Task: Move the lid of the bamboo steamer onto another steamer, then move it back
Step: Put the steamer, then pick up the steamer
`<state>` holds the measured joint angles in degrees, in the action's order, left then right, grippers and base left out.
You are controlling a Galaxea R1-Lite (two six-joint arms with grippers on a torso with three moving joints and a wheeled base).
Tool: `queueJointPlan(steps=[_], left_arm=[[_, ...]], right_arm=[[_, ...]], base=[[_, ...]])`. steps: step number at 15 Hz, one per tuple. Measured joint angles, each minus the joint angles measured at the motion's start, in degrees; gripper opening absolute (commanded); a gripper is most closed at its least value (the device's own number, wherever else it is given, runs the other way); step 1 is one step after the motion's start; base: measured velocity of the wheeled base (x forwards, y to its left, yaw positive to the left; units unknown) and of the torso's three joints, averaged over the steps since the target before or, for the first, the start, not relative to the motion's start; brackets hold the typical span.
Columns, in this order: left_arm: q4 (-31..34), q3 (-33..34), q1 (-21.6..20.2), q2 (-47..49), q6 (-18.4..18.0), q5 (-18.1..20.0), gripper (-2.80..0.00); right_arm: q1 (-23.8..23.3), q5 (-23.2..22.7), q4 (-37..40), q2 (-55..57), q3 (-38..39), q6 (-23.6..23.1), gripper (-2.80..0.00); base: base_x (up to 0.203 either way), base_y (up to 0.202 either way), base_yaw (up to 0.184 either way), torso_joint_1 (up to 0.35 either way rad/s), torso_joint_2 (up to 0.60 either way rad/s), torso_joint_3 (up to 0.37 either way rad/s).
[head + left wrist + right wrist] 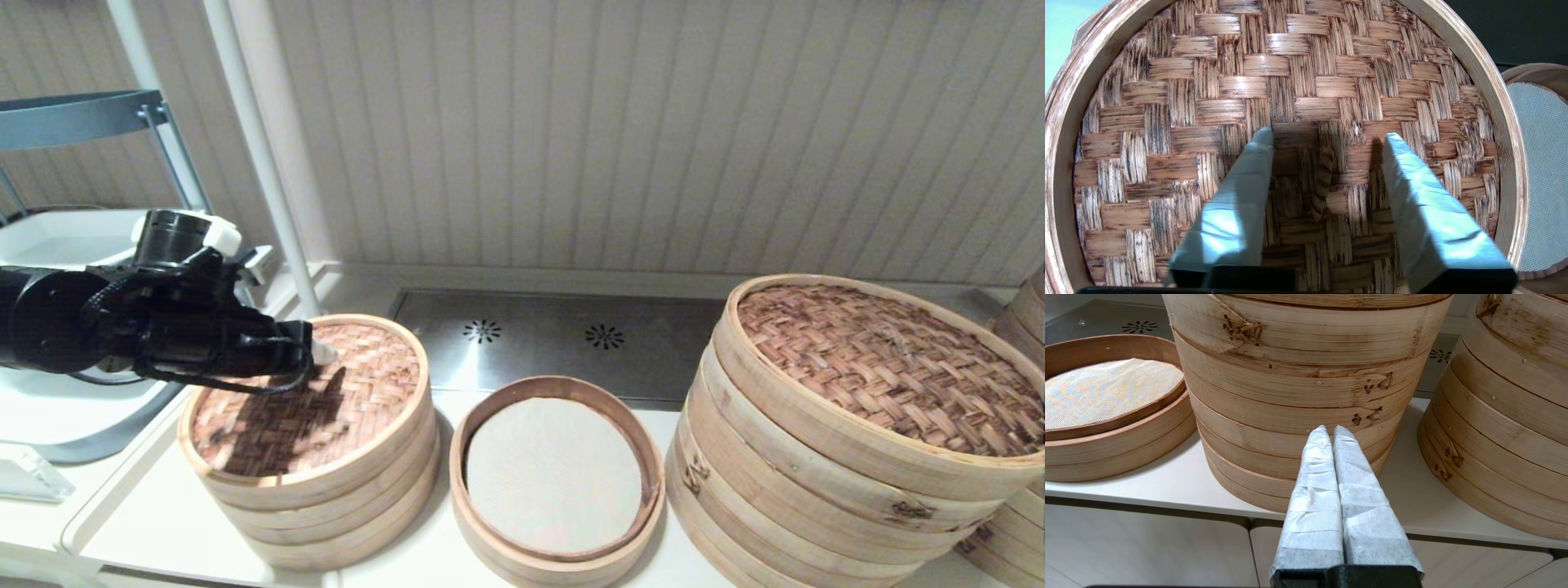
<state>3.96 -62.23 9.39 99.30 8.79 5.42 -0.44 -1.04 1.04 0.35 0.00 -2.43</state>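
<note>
Reddish-brown woven bamboo steamer lid (1298,102), left of frame: open left gripper (1327,141) straddles its centre loop (1323,183); closing comes next, likely empty, after the release. Right gripper (1329,435) parked, closed.

Large steamer stack (824,457): tall, pale bamboo rings, on the right of the tabletop (155,514), close beside the low open basket.
Large woven lid (882,367): reddish-brown weave, tops that stack.
Second large stack (1511,428): at the far right edge, partly cut off.
Steel panel (563,339): behind the baskets, with two star-shaped hole clusters.
White pole (261,155): upright, back left.
Wall (653,122): pale, vertically ribbed.
</note>
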Motion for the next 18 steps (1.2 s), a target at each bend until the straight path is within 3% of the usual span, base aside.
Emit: queueJointPlan(steps=[3,4,12,18], left_arm=[[0.1,0.6,0.0,-3.2,0.0,0.0,0.0],[0.2,0.8,0.0,-5.0,-0.1,0.0,-2.8],[0.6,8.2,-1.8,-24.6,-1.4,-0.2,-2.8],[0.7,25.2,-6.2,-47.1,-1.6,-1.0,-2.8]], right_arm=[[0.0,0.0,0.0,0.0,0.0,0.0,-2.8],[0.0,0.0,0.0,0.0,0.0,0.0,-2.8],[-0.1,0.0,0.0,0.0,0.0,0.0,-2.8],[0.0,0.0,0.0,0.0,0.0,0.0,-2.8]], base=[[0.0,0.0,0.0,0.0,0.0,0.0],[0.0,0.0,0.0,0.0,0.0,0.0],[0.0,0.0,0.0,0.0,0.0,0.0],[0.0,0.0,0.0,0.0,0.0,0.0]])
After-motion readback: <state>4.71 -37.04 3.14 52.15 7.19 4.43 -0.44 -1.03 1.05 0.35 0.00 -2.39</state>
